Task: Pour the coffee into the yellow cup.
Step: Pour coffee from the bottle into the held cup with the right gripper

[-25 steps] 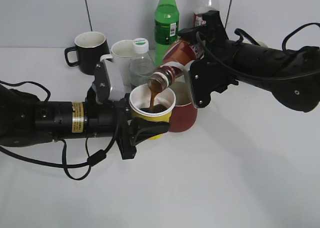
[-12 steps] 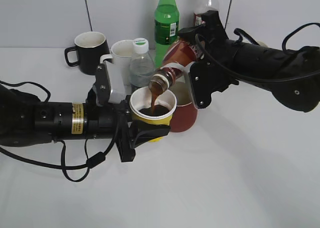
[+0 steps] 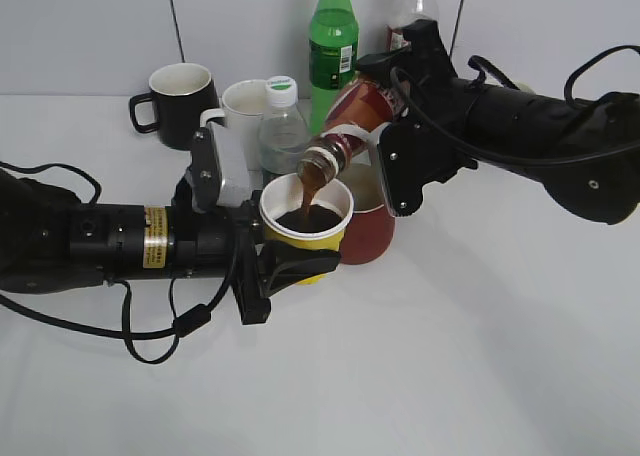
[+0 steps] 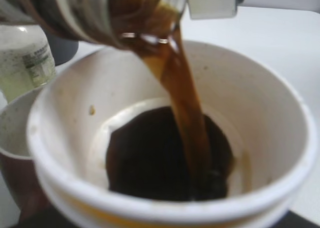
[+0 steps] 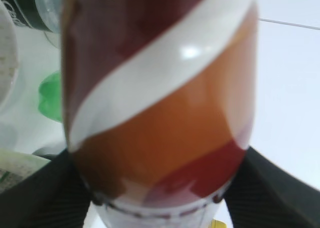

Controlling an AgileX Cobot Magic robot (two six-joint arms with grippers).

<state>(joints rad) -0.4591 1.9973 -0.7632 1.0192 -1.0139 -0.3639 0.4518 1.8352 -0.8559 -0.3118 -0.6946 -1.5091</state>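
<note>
The yellow cup (image 3: 301, 238) with a white inside is held in my left gripper (image 3: 275, 261), which is shut on it near the middle of the table. My right gripper (image 3: 385, 141) is shut on the coffee bottle (image 3: 345, 131), tilted mouth-down over the cup. A brown stream of coffee (image 3: 310, 188) falls into the cup. In the left wrist view the stream (image 4: 185, 103) lands in a dark pool (image 4: 150, 158) inside the cup (image 4: 280, 113). The right wrist view is filled by the bottle's red, white and orange label (image 5: 160, 98).
A red paper cup (image 3: 368, 231) stands right behind the yellow cup. At the back stand a black mug (image 3: 178, 101), a white mug (image 3: 240, 111), a small clear bottle (image 3: 282, 126), a green bottle (image 3: 332, 46) and another bottle (image 3: 412, 6).
The pour goes on and the coffee level in the cup has risen a little. The cup has stayed in place under the bottle's mouth.
</note>
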